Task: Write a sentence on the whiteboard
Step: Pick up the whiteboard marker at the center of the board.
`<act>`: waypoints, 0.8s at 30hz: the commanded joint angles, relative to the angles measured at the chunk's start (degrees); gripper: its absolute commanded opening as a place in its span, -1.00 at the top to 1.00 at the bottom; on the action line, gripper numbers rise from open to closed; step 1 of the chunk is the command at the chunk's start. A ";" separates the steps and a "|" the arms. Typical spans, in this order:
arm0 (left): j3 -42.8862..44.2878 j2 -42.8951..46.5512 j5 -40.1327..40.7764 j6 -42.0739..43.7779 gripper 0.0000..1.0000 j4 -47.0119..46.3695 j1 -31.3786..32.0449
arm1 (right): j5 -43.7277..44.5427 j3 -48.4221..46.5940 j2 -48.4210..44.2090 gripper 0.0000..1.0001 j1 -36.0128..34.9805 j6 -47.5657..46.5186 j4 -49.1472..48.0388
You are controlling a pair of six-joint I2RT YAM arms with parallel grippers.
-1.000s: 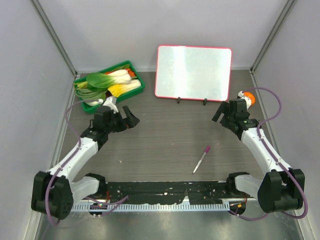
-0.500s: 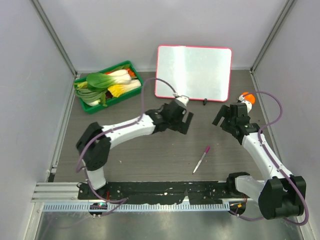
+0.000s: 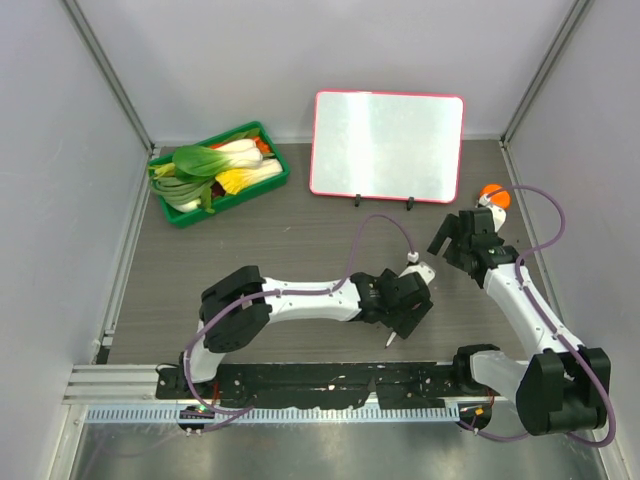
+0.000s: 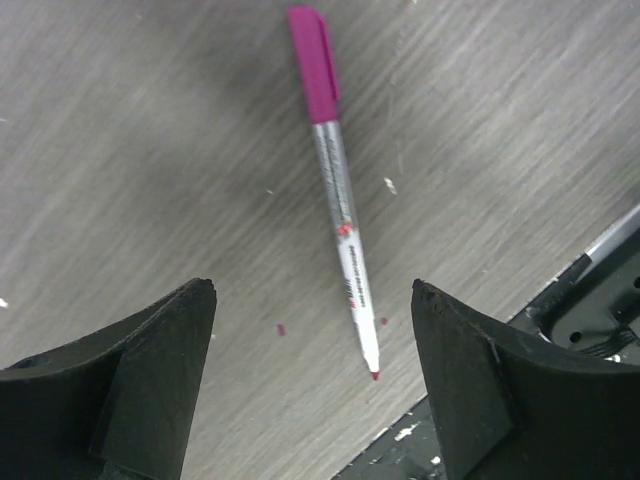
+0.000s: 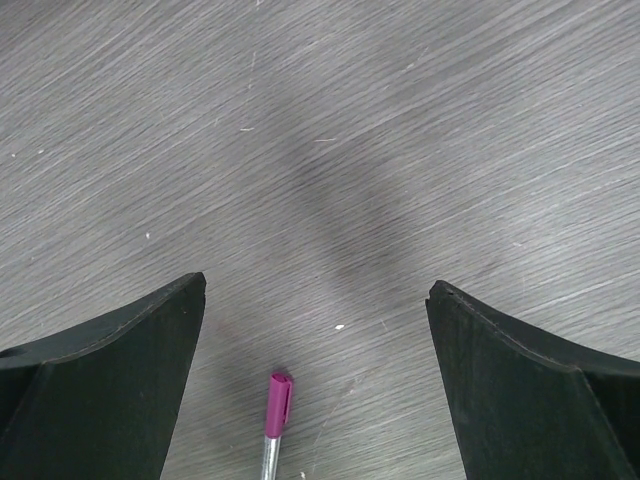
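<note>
Now left hand [image 3: 404, 303] hovers w/ jaws wide apart over magenta marker [image 4: 338, 205] lying on worktop [image 3: 300, 240], lower centre. Right hand [image 3: 458, 236] also open, centre right; whiteboard [image 3: 388, 145] stands upright, top centre.

Marker [image 4: 340, 200] between left jaws: magenta cap, silver-white barrel with fine dark print and small red mark, red tip. Table [image 4: 150, 120] under jaws: grey-brown, streaked wood grain, white flecks, few red dots beside marker tip. Fingers [image 4: 140, 400]: matte black. Whiteboard [image 3: 388, 145]: glossy white, pink-red frame, black feet. Tray [image 3: 282, 168]: green. Vegetables [image 3: 215, 165]: green, white, yellow. Arms [image 3: 310, 298]: white, black joints. Cables [image 3: 385, 217]: purple.
</note>
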State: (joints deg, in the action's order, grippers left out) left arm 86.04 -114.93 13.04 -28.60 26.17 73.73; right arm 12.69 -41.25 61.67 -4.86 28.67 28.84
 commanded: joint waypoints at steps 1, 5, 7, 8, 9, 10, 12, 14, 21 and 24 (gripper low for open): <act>-0.26 -1.25 -0.82 -2.69 -0.61 -1.39 1.85 | 1.90 -0.40 0.73 -0.94 0.64 0.07 -0.28; -1.31 -2.84 0.32 -2.69 -0.40 -0.42 2.55 | 1.11 -0.41 1.35 -0.94 0.91 0.25 -0.63; -2.62 -2.93 1.55 -2.69 -0.30 -1.12 2.73 | 0.85 -0.49 1.44 -0.94 0.91 0.25 -0.63; -3.15 -2.93 1.90 -2.78 -0.21 -1.12 2.73 | 0.85 -0.41 1.44 -0.94 0.91 0.16 -0.54; -3.59 -3.10 2.16 -2.86 -0.13 -1.12 2.82 | 0.67 -0.49 1.44 -0.94 1.00 0.25 -0.54; -4.12 -3.02 2.43 -2.87 -0.03 -1.30 2.82 | 0.58 -0.32 1.44 -0.94 1.00 0.16 -0.63; -5.35 -3.36 2.78 -2.78 0.09 -1.83 2.82 | 0.32 -0.14 1.44 -0.94 1.00 0.08 -0.89; -6.49 -4.06 2.96 -2.69 0.37 -1.92 2.82 | -0.12 -0.32 1.61 -0.94 1.00 0.16 -0.98; -9.22 -3.46 4.18 -1.55 1.00 -1.56 2.47 | -4.43 -0.67 0.48 -0.98 1.00 -0.10 -1.50; -10.62 -0.39 4.63 -1.46 1.00 -1.65 0.28 | -5.47 -0.93 -0.32 -0.99 1.00 -0.89 -2.03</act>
State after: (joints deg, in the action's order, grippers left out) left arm 79.61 -116.33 17.61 -30.57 21.65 76.25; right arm 9.30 -41.25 63.11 -4.03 28.62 28.73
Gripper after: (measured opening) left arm 0.028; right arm 0.993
